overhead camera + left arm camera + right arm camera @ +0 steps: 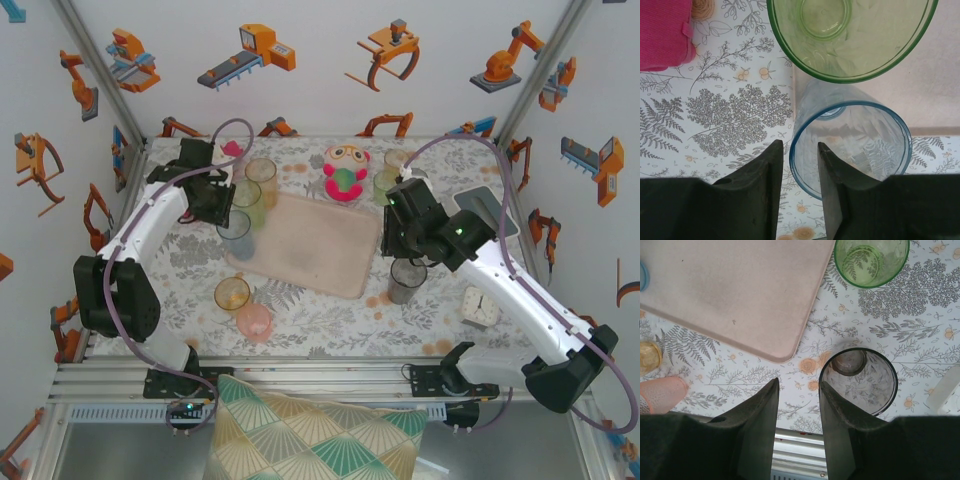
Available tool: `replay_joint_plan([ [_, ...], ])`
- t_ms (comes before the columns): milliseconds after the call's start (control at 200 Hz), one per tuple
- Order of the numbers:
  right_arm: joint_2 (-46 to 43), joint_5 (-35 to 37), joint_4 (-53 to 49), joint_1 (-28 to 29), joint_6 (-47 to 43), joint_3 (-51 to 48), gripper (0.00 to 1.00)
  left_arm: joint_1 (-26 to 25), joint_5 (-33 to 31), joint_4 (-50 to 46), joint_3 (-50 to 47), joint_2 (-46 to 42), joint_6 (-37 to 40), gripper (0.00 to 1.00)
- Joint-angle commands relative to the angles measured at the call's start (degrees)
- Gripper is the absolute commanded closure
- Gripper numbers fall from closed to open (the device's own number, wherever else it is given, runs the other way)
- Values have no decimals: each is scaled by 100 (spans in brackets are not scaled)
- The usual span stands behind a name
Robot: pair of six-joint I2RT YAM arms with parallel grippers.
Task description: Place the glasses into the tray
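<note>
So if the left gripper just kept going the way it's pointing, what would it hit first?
Most likely the blue glass: its near rim sits in the gap of the left gripper, one finger outside, one apparently inside. Beyond it stands the green glass. Depth is hard to judge here.

- No writing, brand or number can be read anywhere.
- The small white clock has a dial (its marks are too small to make out).
- The wall prints are plain drawings of orange machines with no legible lettering.
</note>
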Motion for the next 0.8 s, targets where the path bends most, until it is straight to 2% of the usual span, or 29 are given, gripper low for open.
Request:
replay_joint_plan([
  [0,-30,-2,63,-27,21,152,61,47,111,-200,229,-3,89,59],
  [360,-53,82,-58,-26,-24,279,60,43,139,-466,437,-331,134,51],
  [476,12,206,-230,-39,27,446,56,46,223,-629,567,-456,154,46],
  [626,128,433,-814,-61,87,891,51,42,422,-761,691,-733,219,35],
  [796,-29,568,-1252,-85,280,931,50,37,501,-833,780,-1104,397,22],
])
